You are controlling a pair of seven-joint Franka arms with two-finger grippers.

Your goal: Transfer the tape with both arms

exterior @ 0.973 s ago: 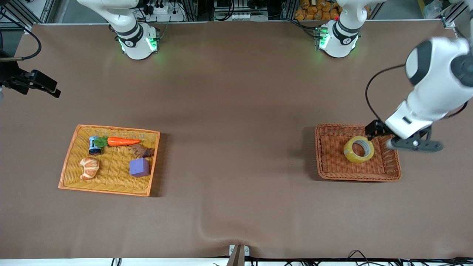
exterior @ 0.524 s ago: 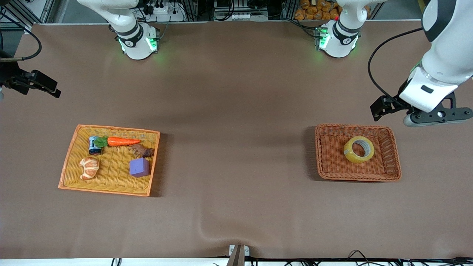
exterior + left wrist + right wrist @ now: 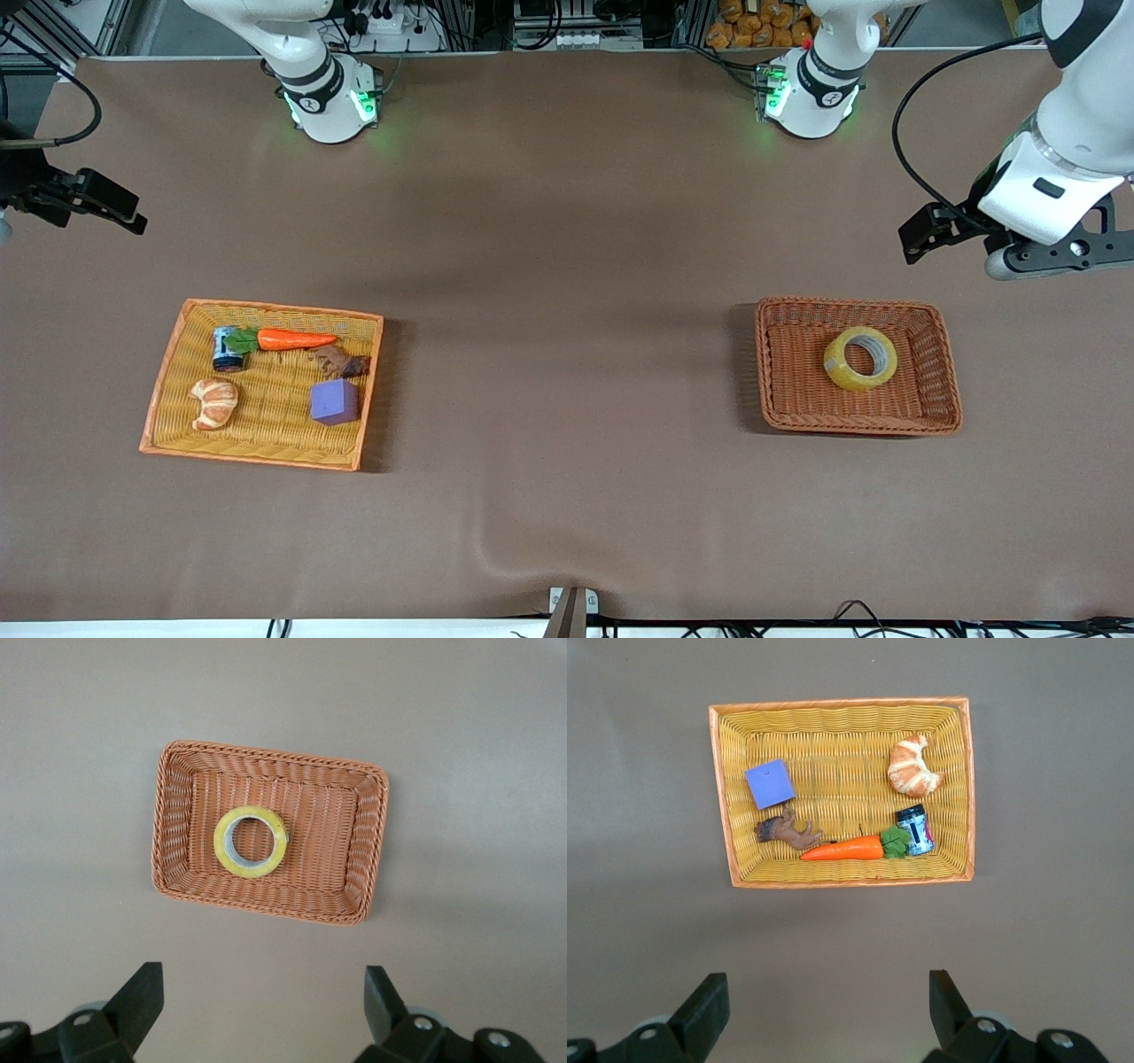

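The tape (image 3: 860,358), a yellowish ring with a grey-white core, lies flat in the brown wicker basket (image 3: 767,372). It also shows in the left wrist view (image 3: 251,841), in the basket (image 3: 170,842). My left gripper (image 3: 261,1010) is open and empty. In the front view it (image 3: 1059,255) hangs high over the bare table, just outside the basket's corner at the left arm's end. My right gripper (image 3: 824,1010) is open and empty, high over the table beside the yellow basket (image 3: 726,797). In the front view only a black part of its hand (image 3: 89,199) shows at the edge.
The yellow basket (image 3: 168,381) at the right arm's end holds a purple cube (image 3: 334,401), a croissant toy (image 3: 214,402), a carrot (image 3: 292,338), a small can (image 3: 227,350) and a brown toy (image 3: 340,361). Brown table between the baskets.
My left gripper has risen from beside the tape at the brown basket and drawn away toward the bases, empty. The tape has stayed in the basket. The right arm has not moved.
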